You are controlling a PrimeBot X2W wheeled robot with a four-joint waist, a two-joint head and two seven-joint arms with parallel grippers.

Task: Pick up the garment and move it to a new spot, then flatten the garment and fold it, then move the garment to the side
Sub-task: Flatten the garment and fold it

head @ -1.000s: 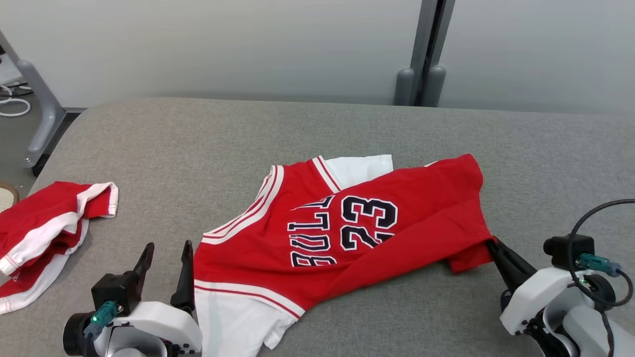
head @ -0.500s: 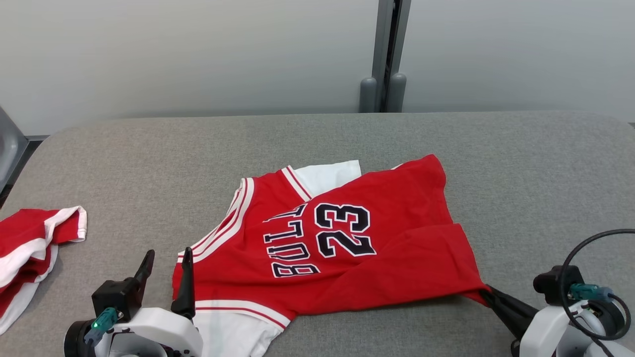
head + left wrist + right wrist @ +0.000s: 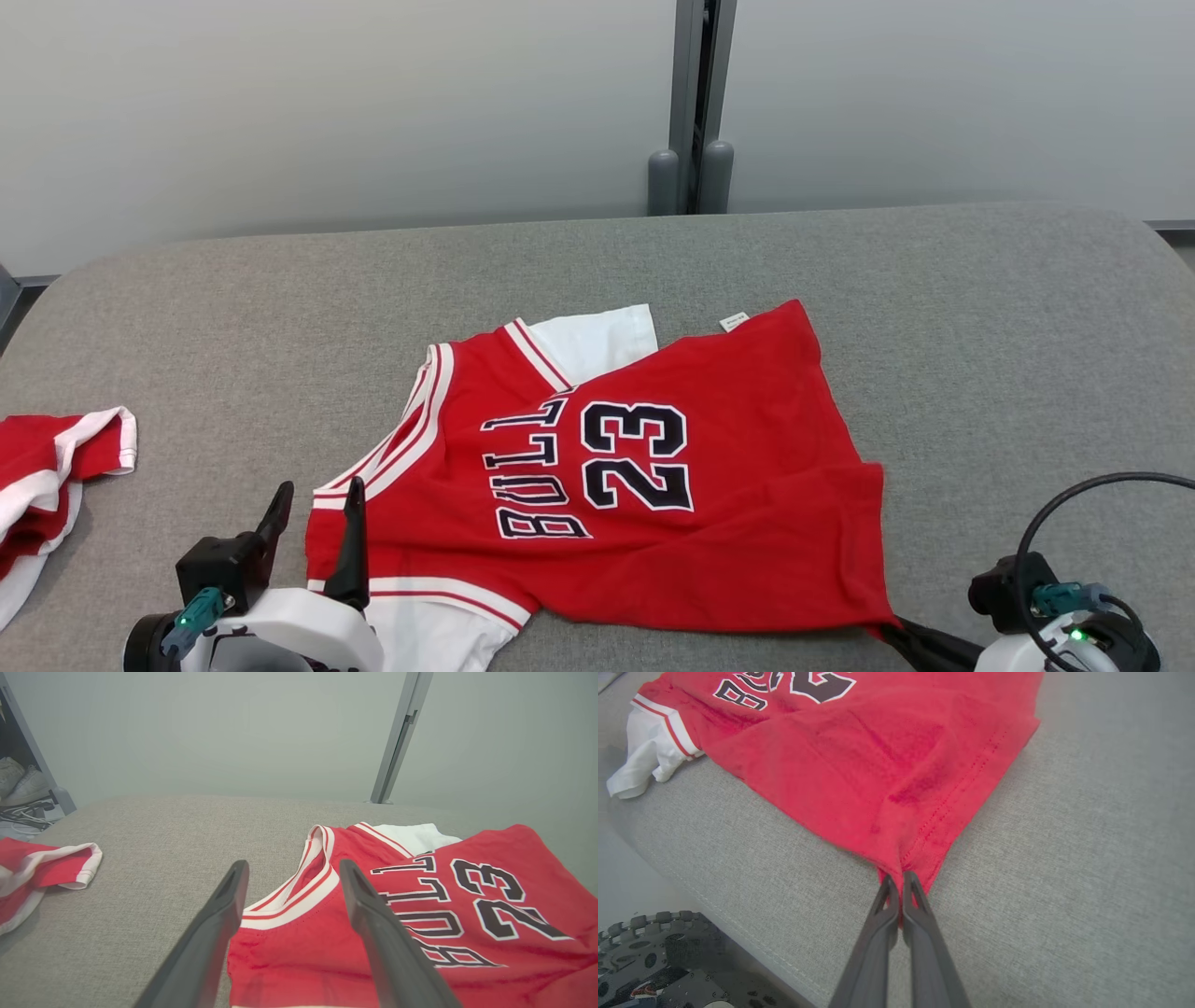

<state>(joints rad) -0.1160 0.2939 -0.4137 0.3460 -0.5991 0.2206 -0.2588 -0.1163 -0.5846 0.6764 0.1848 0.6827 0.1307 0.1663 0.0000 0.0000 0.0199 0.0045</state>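
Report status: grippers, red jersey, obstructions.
Right gripper shut on hem corner of red number-23 jersey. Left gripper open, beside jersey. Red-and-white garment lies apart, far left.

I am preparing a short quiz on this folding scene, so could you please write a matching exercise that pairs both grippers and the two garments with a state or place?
Things:
1. left gripper
2. right gripper
3. red jersey
4. second garment

States or places:
A. bunched at the left end of the table
B. shut on a hem corner
C. spread mid-table, number 23 facing up
D. open, at the striped trim

Pairs: 1-D, 2-B, 3-C, 4-A
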